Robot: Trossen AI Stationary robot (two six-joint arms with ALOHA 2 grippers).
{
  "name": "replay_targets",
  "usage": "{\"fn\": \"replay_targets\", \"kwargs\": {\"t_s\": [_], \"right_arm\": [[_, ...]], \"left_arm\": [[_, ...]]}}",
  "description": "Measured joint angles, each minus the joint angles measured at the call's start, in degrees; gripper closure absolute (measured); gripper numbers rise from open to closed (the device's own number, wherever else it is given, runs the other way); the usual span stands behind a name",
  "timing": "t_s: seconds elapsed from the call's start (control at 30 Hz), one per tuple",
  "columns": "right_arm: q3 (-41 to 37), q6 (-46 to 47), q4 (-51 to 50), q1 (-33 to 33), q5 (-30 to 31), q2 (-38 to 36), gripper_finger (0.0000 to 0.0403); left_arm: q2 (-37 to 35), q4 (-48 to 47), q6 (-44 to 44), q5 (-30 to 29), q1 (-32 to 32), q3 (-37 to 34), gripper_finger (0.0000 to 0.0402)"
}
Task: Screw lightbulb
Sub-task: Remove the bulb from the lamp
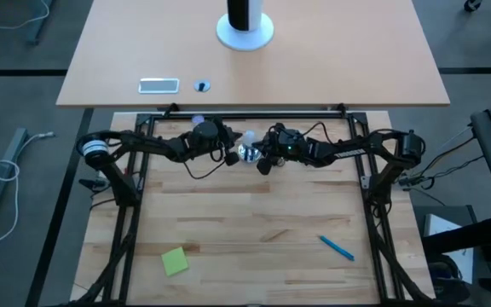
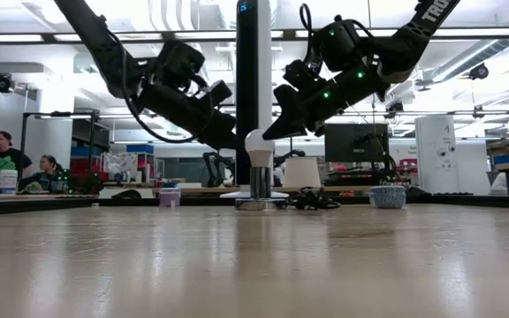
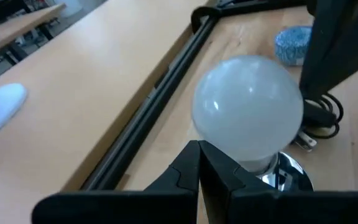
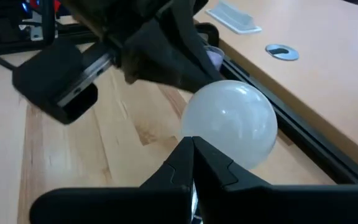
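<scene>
The white frosted lightbulb (image 2: 259,147) stands upright with its base in the shiny silver socket (image 2: 260,182), at the far middle of the wooden table (image 1: 245,222). My left gripper (image 2: 237,139) is shut and reaches the bulb from the table's left. My right gripper (image 2: 270,134) is shut and reaches it from the table's right. The bulb fills both wrist views (image 3: 247,115) (image 4: 230,122). The small blue bowl (image 3: 291,43) lies on the table beyond the bulb. My left gripper has its shut fingertips (image 3: 199,155) against the bulb's round side (image 3: 229,149), slanting down from the table's left. The bulb stands upright in the socket. My right gripper has its shut fingertips (image 4: 191,152) against the bulb's round side (image 4: 216,152), slanting down from the table's right.
The socket's black cord (image 3: 321,118) lies coiled beside it. A yellow note (image 1: 175,261) and a blue pen (image 1: 336,247) lie near the front. A black rail (image 1: 245,111) bounds the far edge, and beyond it is a second table with a white stand (image 1: 245,30). People sit far off (image 2: 3,159).
</scene>
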Motion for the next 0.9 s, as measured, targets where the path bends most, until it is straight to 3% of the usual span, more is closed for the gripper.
{"fn": "replay_targets", "kwargs": {"t_s": [0.43,0.63,0.77,0.9], "right_arm": [[-0.02,0.15,-3.51,-0.18,4.07,-0.05,0.0403],[-0.07,-0.21,-3.89,-0.14,4.14,-1.05,0.0403],[-0.07,-0.36,-3.72,-0.23,4.24,-1.79,0.0403],[-0.07,-0.46,-3.79,-0.46,4.55,-1.79,0.0403]], "left_arm": [[-2.88,-7.36,-1.31,4.51,-0.62,0.59,0.0401],[-3.90,-5.39,1.20,-3.16,-0.19,0.57,0.0401],[-1.70,0.91,3.21,-3.35,1.36,0.60,0.0401],[0.16,1.32,3.45,-3.02,3.02,1.82,0.0401]]}}
